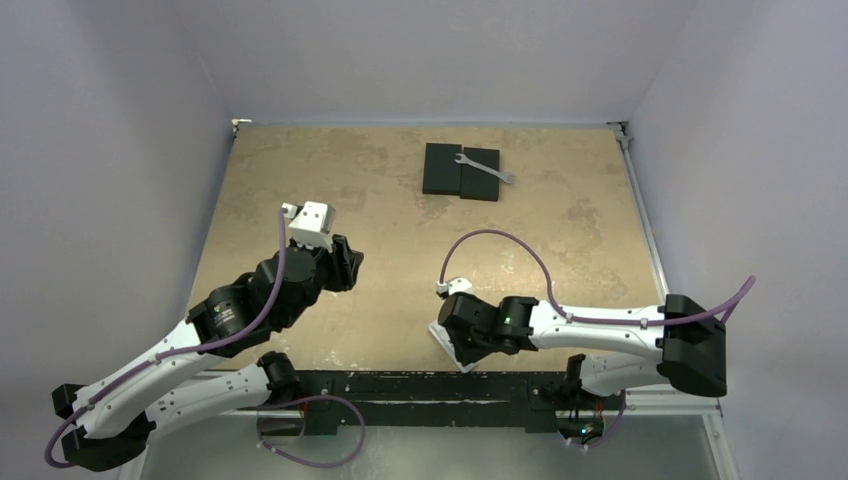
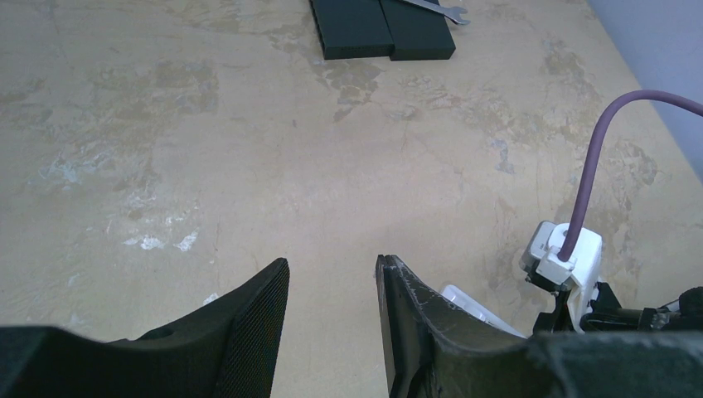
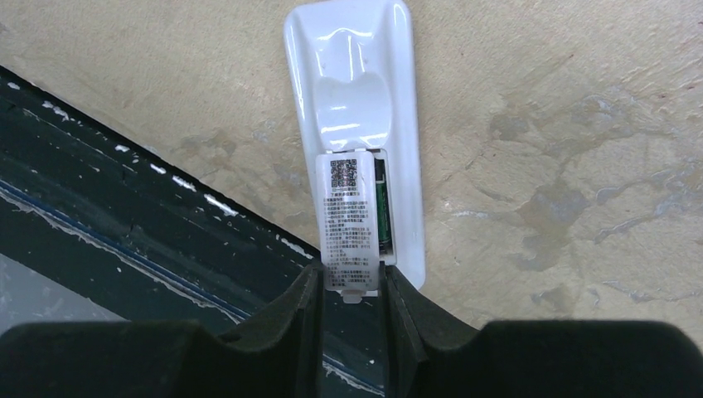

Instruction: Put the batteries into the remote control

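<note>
The white remote control point(image 3: 356, 83) lies back up at the table's near edge, partly over the dark rail. Its battery recess holds a dark green battery point(image 3: 380, 203), seen beside a white printed battery cover point(image 3: 350, 224). My right gripper point(image 3: 351, 278) is shut on the near end of that cover, which lies over the recess. The top view shows the right gripper point(image 1: 457, 338) over the remote point(image 1: 446, 347). My left gripper point(image 2: 332, 274) hangs open above bare table with nothing between its fingers; the remote point(image 2: 468, 303) peeks out behind its right finger.
Two black flat blocks point(image 1: 460, 172) lie at the back of the table with a silver wrench point(image 1: 485, 168) across them. A dark rail point(image 1: 420, 385) runs along the near edge. Grey walls close in the table on three sides.
</note>
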Controlling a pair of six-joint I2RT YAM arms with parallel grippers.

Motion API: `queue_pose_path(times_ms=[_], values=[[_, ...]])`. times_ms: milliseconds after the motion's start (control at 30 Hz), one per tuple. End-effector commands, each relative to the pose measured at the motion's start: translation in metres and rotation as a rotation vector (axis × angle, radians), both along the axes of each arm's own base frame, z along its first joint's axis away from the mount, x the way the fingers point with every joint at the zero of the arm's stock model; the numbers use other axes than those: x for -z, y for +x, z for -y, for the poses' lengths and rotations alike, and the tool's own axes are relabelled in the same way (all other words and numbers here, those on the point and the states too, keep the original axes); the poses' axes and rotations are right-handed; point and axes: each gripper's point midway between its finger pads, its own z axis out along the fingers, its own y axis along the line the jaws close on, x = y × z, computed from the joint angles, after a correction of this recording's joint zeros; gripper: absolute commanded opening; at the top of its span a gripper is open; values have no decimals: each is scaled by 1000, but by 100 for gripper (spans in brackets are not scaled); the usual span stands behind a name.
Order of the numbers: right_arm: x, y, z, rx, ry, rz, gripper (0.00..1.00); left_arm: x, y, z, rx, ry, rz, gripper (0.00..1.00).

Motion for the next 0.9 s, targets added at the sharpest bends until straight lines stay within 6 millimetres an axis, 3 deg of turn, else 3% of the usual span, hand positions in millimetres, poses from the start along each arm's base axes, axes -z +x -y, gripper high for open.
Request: queue_pose_path(times_ms=[0, 867], values=[[-2, -1, 4, 26, 14, 12, 19, -1, 3, -5, -18, 10, 18, 43], [2, 6, 4, 37, -14, 38, 21, -2, 3, -5, -18, 7, 18, 43]])
